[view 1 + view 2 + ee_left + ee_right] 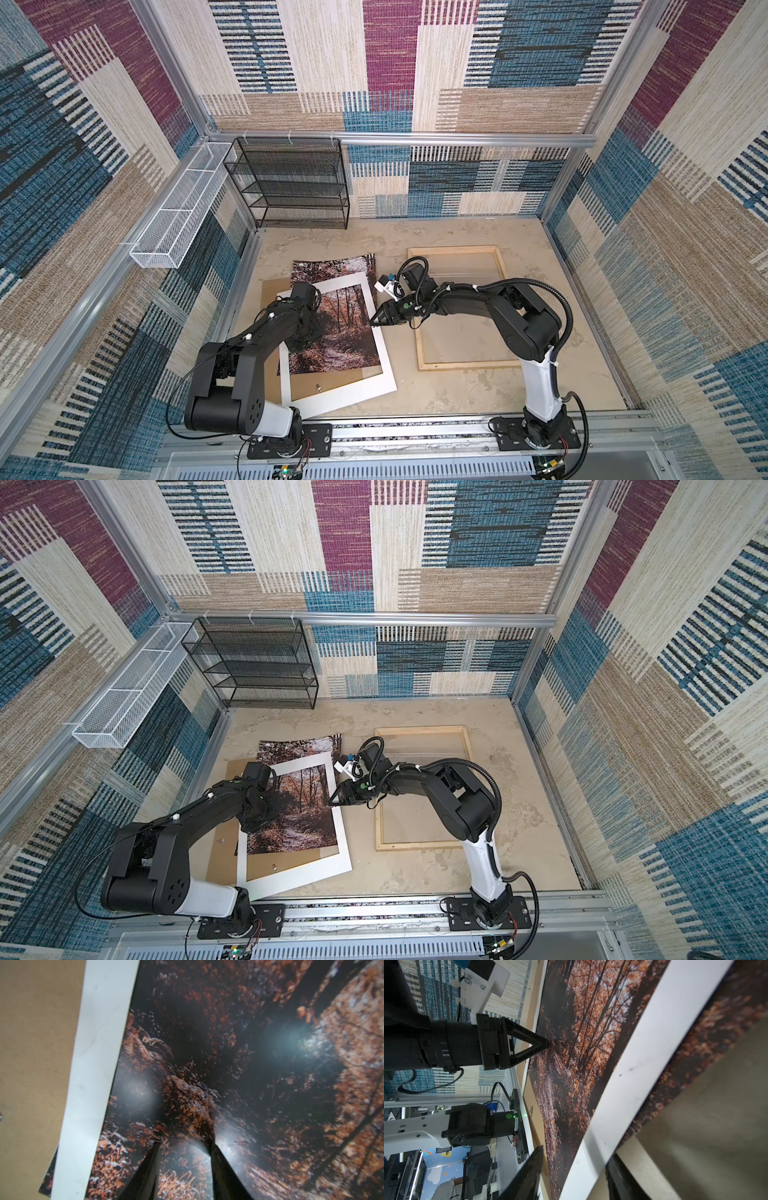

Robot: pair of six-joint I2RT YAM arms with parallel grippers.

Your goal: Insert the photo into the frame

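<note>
On the photo [336, 332] the left claw [184, 1141] presses, tips parted — the right claw [575, 1153], unclenched, straddles the edge of the white mat [340, 395] — better to lift the mat alone.

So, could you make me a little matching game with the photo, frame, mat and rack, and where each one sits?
Things:
1. photo
2. frame
3. mat
4. rack

Places:
a. standing at the back, on the left
b. lying flat on the right, pale wood
c. white, lying over the photo
d. showing through the mat's window, its far end sticking out past the mat

Pairs: 1-d; 2-b; 3-c; 4-a
</note>
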